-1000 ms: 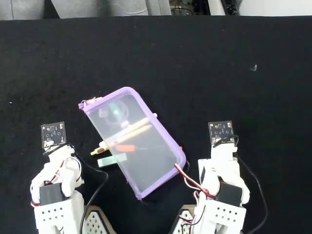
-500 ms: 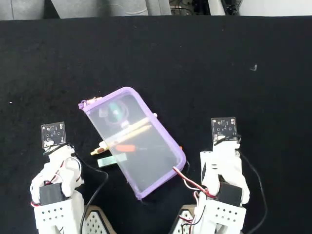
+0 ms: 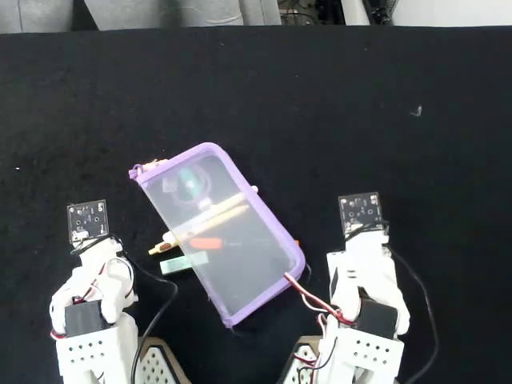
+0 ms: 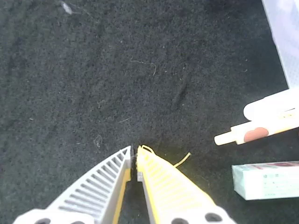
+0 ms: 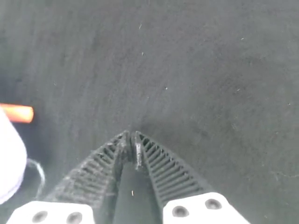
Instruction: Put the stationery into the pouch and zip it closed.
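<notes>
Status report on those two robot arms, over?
Left claw, right claw shut, empty. Pouch flat between arms. Pens, eraser poke out at its edge.

pouch [image 4: 286, 42] cut by view edge | green block [image 4: 266, 179] cut by edge | orange item [image 5: 16, 113] mostly behind pouch

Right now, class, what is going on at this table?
Nothing is being handled. The left tool is shut and empty over the black table, near a pen and a mint block lying at the edge of the purple-trimmed pouch. The right tool is shut and empty on the pouch's other side.
</notes>
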{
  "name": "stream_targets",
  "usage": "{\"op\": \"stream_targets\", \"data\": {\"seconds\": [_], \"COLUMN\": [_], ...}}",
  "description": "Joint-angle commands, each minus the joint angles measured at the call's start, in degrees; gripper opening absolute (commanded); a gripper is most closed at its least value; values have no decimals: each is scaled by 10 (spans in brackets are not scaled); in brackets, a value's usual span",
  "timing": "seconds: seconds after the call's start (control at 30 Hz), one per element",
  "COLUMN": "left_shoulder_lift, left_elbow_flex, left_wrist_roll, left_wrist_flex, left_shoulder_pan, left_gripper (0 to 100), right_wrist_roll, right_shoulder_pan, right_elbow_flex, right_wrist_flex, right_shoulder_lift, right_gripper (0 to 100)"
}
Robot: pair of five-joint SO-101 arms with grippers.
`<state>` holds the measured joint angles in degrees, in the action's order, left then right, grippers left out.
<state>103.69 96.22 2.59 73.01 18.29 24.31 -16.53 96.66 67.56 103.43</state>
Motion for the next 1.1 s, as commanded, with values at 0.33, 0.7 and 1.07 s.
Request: {"op": "stream_targets", "data": {"seconds": [0.33,0.7,1.07], "left_shoulder_lift": [3,4,5], "left_elbow_flex": [12,12,11], "left_wrist_roll": [3,8,3], "left_wrist_flex": [-11,-2,-36], "left_shoulder_pan": [-1,90,357], "left_gripper": [30,30,30], "right_wrist_roll": [28,37,-35], "right_shoulder_pan": [14,173,311], "right_elbow_flex": [-3,-78,-317], "right_wrist_flex": [-9,-38,-51], "right_shoulder_lift": [51,47,-140], "right_gripper": [55,204,204]}}
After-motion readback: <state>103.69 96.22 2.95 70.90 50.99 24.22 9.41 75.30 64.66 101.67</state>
